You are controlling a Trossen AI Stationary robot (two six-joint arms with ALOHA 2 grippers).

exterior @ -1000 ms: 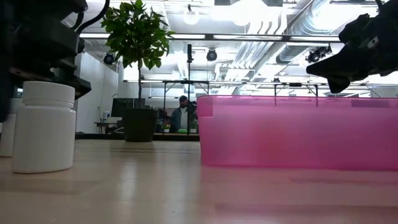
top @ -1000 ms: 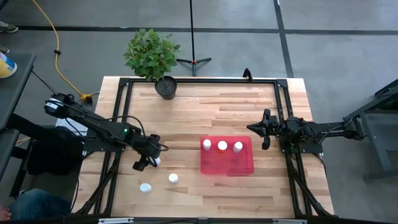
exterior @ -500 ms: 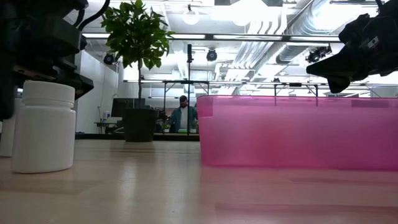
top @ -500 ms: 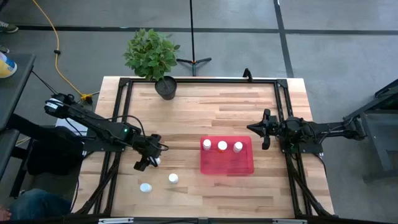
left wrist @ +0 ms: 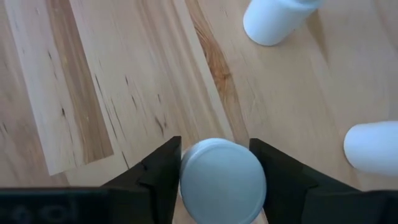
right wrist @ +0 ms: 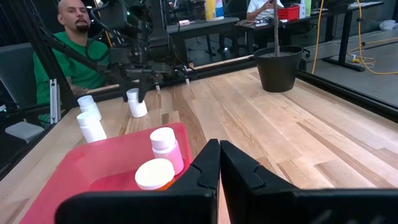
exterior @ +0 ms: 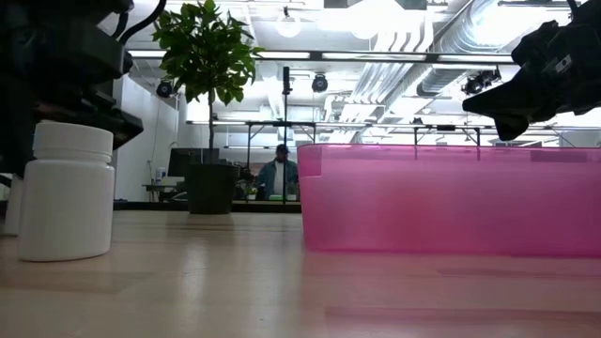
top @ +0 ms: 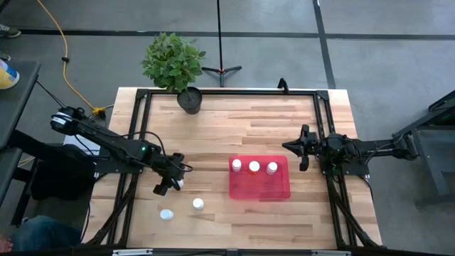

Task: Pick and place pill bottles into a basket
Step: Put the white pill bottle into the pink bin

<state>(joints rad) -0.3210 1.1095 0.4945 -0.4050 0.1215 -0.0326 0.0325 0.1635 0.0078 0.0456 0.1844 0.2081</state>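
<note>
So the left claw (top: 173, 183) is down low on the left half of the tabletop (top: 234, 121), and a pill bottle (left wrist: 222, 180) sits right between its two fingers (left wrist: 160, 172). They're close to the cap on both sides, but it's not yet closed on that bottle. Two more bottles stand loose just nearer the front edge: one (top: 166, 214) to the left and one (top: 197, 204) a bit right of it. Moving right, the red basket (top: 260, 188) sits near the middle, well apart from the left claw, with three bottles (top: 254, 167) lined up along its far side. The right claw (top: 303, 149) hovers just right of the basket, fingers pressed together with nothing in them.
</note>
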